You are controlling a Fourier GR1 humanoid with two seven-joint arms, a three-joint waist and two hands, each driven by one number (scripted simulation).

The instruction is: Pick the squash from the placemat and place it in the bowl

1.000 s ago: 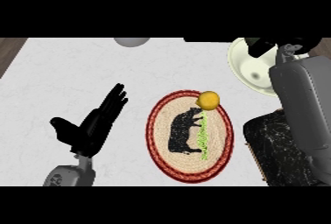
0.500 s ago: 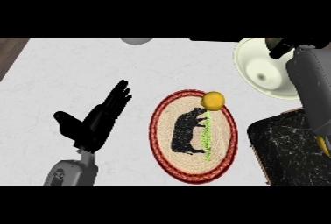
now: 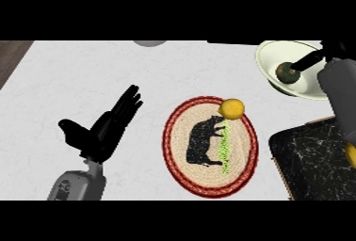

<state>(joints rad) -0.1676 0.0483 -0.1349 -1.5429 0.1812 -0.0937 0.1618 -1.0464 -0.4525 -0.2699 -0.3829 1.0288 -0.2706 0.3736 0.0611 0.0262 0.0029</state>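
reaching over the cream round bowl (image 3: pixel 300 89), the right hand (image 3: pixel 311 60) touches the dark green squash (image 3: pixel 286 72), grip unclear; the left hand (image 3: pixel 104 126) rests open.

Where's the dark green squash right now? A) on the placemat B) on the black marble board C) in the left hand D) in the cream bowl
D: the dark green squash sits inside the cream bowl at upper right; the placemat carries only a yellow round fruit near its top rim.

One head view looks steeply down on the counter (image 3: pixel 104 66) from above.
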